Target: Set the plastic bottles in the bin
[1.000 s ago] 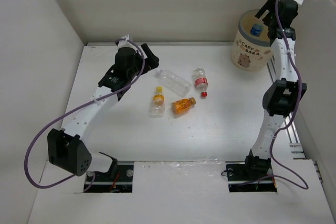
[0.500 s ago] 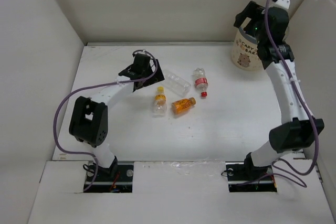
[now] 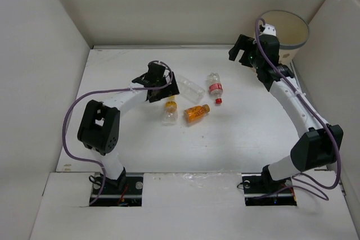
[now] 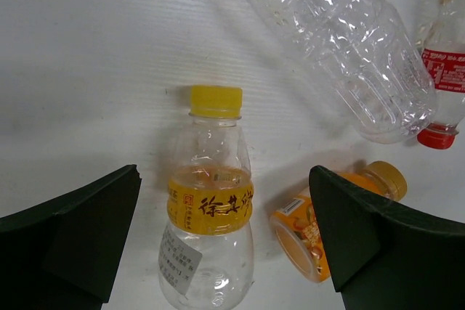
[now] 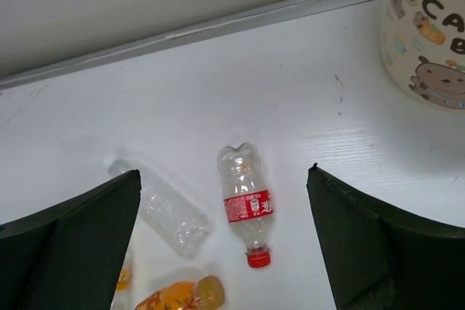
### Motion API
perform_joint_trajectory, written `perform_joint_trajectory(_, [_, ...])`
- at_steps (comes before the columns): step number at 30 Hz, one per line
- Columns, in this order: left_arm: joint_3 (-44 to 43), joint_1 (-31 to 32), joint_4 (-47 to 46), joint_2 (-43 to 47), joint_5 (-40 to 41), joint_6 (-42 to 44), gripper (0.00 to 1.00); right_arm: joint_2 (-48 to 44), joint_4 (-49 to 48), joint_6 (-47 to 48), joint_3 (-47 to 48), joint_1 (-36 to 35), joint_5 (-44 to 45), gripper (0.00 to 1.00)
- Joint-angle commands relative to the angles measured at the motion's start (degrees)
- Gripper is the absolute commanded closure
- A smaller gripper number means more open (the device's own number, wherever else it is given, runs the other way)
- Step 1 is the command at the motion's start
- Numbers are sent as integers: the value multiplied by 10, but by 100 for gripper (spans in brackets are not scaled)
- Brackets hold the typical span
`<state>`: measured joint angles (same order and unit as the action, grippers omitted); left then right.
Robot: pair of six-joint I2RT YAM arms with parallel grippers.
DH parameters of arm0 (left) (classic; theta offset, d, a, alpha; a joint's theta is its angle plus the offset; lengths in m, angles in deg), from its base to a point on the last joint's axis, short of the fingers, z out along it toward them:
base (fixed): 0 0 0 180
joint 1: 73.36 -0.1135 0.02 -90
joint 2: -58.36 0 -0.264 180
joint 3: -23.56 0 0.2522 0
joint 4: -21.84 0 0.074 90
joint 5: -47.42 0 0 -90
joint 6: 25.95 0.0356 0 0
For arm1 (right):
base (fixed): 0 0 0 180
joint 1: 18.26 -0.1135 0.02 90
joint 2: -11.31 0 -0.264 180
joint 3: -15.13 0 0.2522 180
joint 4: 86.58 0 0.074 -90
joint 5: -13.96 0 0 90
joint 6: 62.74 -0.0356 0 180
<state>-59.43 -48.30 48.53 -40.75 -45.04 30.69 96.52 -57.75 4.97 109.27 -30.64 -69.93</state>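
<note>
Left wrist: yellow-capped bottle [image 4: 209,215] lies between spread left fingers [image 4: 73,245], seemingly untouched; right fingers [image 5: 65,245] spread, holding nothing.

Yellow-cap bottle [image 4: 209,230] sits between the wide-set fingers of the left gripper [image 3: 163,91]. Bare table [image 3: 236,133] on its left; orange bottle [image 4: 301,230] crowds the right finger's side. Clear bottle [image 4: 341,41] lies slanted just past the cap. Red-label bottle [image 5: 247,205] has bare table all round, below the wide-jawed right gripper [image 3: 241,53]. Bin [image 3: 281,26] mouth is open from above, tucked in the far right corner against the walls.
</note>
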Motion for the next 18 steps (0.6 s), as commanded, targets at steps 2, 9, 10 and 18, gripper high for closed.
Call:
perform_joint_trajectory(2, [5,19,16,-9,18,-6,3,-50,-36,-4,-10,-17,-9,0])
perform_joint_trajectory(9, [0,25,27,-49,45,-17,15,-115,-36,-4,-41,-33,-21,0])
perform_joint_trajectory(10, [0,25,27,-55,45,-17,18,-123,-31,-4,-47,-34,-21,0])
perform_joint_trajectory(18, [32,25,21,-65,57,-17,73,-192,-26,1,-71,-62,-34,0])
